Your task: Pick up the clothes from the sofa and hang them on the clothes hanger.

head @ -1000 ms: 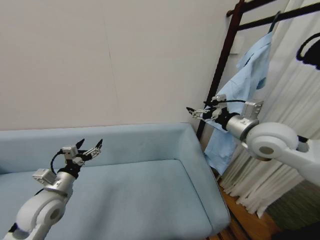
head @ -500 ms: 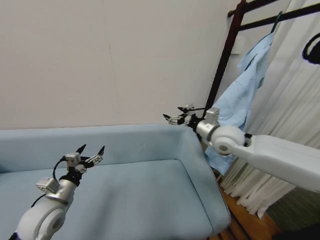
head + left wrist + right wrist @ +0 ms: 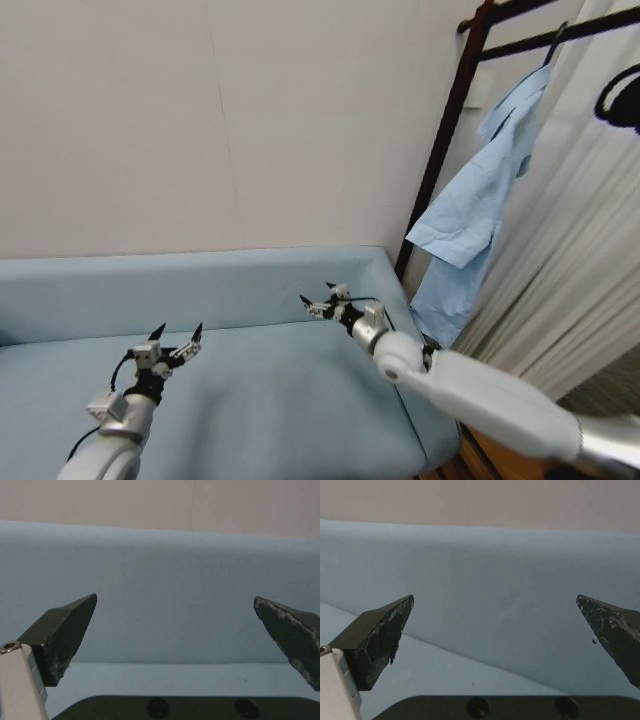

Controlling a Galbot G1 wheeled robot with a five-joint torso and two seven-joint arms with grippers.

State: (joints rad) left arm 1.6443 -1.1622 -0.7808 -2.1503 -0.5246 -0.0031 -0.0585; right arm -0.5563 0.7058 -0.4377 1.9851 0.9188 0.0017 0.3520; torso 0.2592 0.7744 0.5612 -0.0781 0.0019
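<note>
Clothes (image 3: 470,200) are already up: one light-blue shirt, so you can judge the task nearly complete. Nearest you, your left hand (image 3: 178,336) hovers low over the sofa (image 3: 260,400) seat, fingers (image 3: 195,332) spread, gripping nothing. Just beyond it, your right hand (image 3: 318,298) hangs near the backrest, likewise released and empty. Farthest off, right of the sofa, the shirt drapes from the dark clothes hanger (image 3: 441,150). The visible cushions carry nothing left to collect.
</note>
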